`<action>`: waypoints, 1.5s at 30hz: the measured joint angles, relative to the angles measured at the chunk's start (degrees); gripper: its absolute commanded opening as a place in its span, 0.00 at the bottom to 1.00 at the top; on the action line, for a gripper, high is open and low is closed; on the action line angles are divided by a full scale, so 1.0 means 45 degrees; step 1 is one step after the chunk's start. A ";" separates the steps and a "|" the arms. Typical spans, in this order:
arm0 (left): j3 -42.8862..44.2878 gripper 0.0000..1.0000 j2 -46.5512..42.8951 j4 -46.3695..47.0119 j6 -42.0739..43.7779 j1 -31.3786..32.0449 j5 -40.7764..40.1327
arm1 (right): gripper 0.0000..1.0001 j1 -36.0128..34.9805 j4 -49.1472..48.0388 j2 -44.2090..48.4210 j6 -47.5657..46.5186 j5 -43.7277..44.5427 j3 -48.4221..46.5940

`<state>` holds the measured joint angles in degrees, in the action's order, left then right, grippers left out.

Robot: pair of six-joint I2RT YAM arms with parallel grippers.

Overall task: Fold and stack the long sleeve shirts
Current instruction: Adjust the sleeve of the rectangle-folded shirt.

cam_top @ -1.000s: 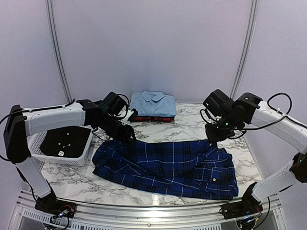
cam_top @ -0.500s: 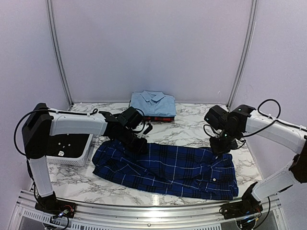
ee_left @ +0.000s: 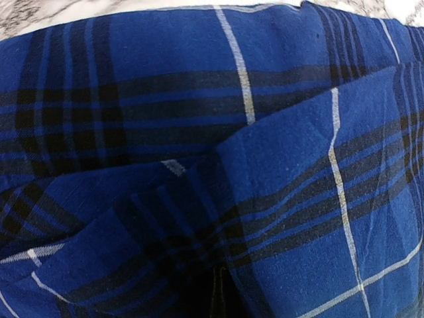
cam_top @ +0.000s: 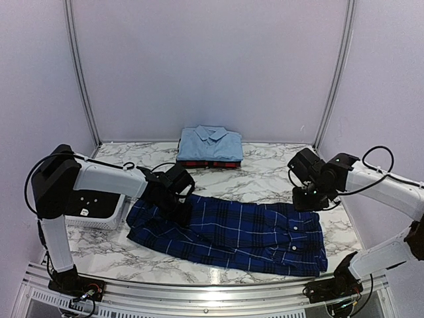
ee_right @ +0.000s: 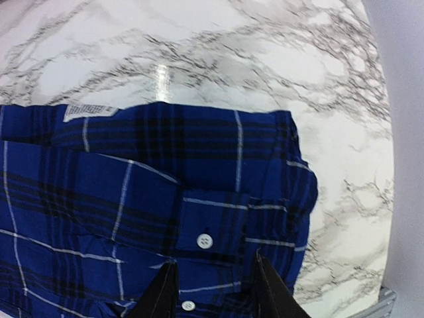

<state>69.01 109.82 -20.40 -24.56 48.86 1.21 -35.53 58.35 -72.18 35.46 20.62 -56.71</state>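
**Navy plaid shirt spread out near the front, left jaws clenched on it**

Navy plaid shirt lies across the near middle of the marble table. The left gripper is clenched on the shirt's left part, where the cloth puckers. The right gripper is released, hovering over the far right corner. At the far edge, the folded light blue shirt rests on the red-and-black plaid shirt.

1. Your navy plaid shirt lies spread across the table.
2. Your left end effector is down on its left part; your right end effector is at its far-right corner.
3. Behind, a light blue shirt lies folded on a red-and-black plaid shirt.
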 measured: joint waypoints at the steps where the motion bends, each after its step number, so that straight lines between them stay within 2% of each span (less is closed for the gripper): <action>1: -0.0053 0.02 -0.0024 0.0073 -0.0092 -0.0034 -0.0102 | 0.33 -0.0083 -0.0374 -0.0078 -0.0083 -0.0189 0.0000; 5: -0.0345 0.03 -0.0209 0.0277 -0.0325 -0.0282 -0.0549 | 0.33 -0.1098 -0.2098 -0.0947 -0.0403 -0.0884 -0.0097; 10: -0.0709 0.06 -0.0767 0.0223 -0.0466 -0.0636 -0.0840 | 0.31 -0.3021 -0.4580 -0.3177 -0.1020 -0.2045 -0.0733; 15: -0.0709 0.06 -0.1812 0.0214 -0.0520 -0.0690 -0.1001 | 0.28 -0.4454 -0.6169 -0.5440 -0.1579 -0.2691 -0.2453; 18: -0.0690 0.03 -0.2191 0.0262 -0.0690 -0.0704 -0.1311 | 0.26 -0.5139 -0.7106 -0.6596 -0.1855 -0.3007 -0.3415; 29: -0.1175 0.01 -0.1078 0.0393 -0.1642 -0.1996 -0.2312 | 0.25 -0.5940 -0.8578 -0.8403 -0.2132 -0.3949 -0.3871; 35: -0.1190 0.01 -0.0651 0.0544 -0.1700 -0.2108 -0.2511 | 0.27 -0.6164 -0.8908 -0.9078 -0.2127 -0.4245 -0.3832; 45: -0.0685 0.01 -0.0243 0.0573 -0.1647 -0.1957 -0.2506 | 0.34 -0.6071 -0.8845 -0.8544 -0.2113 -0.3983 -0.3701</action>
<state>65.93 108.73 -17.82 -31.97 40.05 -10.07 -62.85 18.55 -110.63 25.96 2.70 -73.36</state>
